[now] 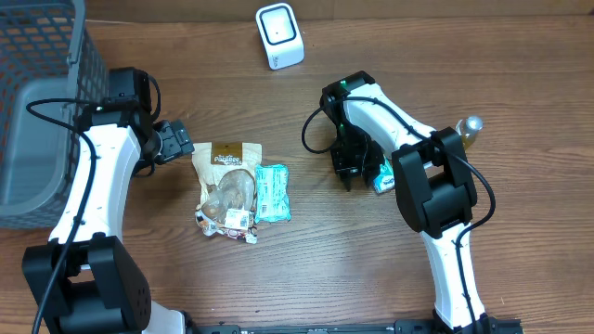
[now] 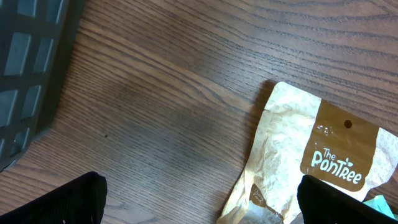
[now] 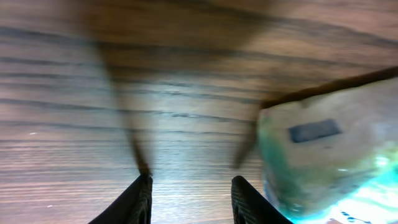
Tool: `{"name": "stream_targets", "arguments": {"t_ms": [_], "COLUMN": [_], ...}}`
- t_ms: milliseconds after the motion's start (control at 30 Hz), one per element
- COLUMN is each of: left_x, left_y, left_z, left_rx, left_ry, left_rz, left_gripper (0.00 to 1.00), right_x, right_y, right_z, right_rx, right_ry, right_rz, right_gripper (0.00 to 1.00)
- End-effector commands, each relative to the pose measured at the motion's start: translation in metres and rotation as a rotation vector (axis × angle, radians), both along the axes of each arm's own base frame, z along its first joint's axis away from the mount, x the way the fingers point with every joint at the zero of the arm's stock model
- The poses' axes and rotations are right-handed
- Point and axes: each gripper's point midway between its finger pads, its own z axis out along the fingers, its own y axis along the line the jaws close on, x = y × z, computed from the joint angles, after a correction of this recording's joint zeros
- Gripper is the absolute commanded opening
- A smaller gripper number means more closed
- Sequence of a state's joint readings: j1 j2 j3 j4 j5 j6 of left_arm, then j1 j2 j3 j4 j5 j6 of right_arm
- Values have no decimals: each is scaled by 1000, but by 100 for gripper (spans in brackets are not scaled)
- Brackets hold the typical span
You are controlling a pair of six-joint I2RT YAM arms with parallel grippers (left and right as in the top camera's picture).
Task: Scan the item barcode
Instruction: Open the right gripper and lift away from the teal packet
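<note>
A white barcode scanner (image 1: 279, 35) stands at the back of the table. A tan and brown PanTree pouch (image 1: 227, 176) (image 2: 298, 155) lies mid-table with a teal packet (image 1: 272, 192) against its right side. My left gripper (image 1: 181, 144) (image 2: 202, 196) is open at the pouch's top left corner, one finger (image 2: 342, 199) over the pouch and the other over bare wood. My right gripper (image 1: 353, 174) (image 3: 193, 183) points down at the table, jaws apart with only wood between them. A small teal and white pack (image 1: 382, 178) (image 3: 323, 155) lies just right of its right finger (image 3: 249, 199).
A grey mesh basket (image 1: 37, 102) fills the far left. A small bottle with a silver cap (image 1: 470, 128) stands behind the right arm. A crumpled wrapper (image 1: 227, 223) lies at the pouch's near end.
</note>
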State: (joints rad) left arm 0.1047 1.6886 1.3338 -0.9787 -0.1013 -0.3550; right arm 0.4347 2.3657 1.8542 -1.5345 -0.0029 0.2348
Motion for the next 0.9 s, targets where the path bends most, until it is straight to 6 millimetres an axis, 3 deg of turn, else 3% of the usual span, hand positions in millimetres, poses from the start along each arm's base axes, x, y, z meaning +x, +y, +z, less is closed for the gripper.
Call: {"name": "stream_targets", "arguments": {"t_ms": [0, 700, 867], "left_x": [1, 1, 1], "left_y": [0, 0, 0], "left_z": [9, 9, 9], "left_rx": [7, 7, 7], "left_ry": [-25, -25, -25], "left_rz": [-22, -22, -22], "left_gripper": [100, 100, 100], "right_x": [-4, 1, 14], "right_y": [12, 20, 26], "right_z": [-2, -5, 24], "right_rx": [44, 71, 106], "right_ry": [16, -10, -80], "right_rz": [-11, -10, -8], "right_gripper": [39, 42, 42]}}
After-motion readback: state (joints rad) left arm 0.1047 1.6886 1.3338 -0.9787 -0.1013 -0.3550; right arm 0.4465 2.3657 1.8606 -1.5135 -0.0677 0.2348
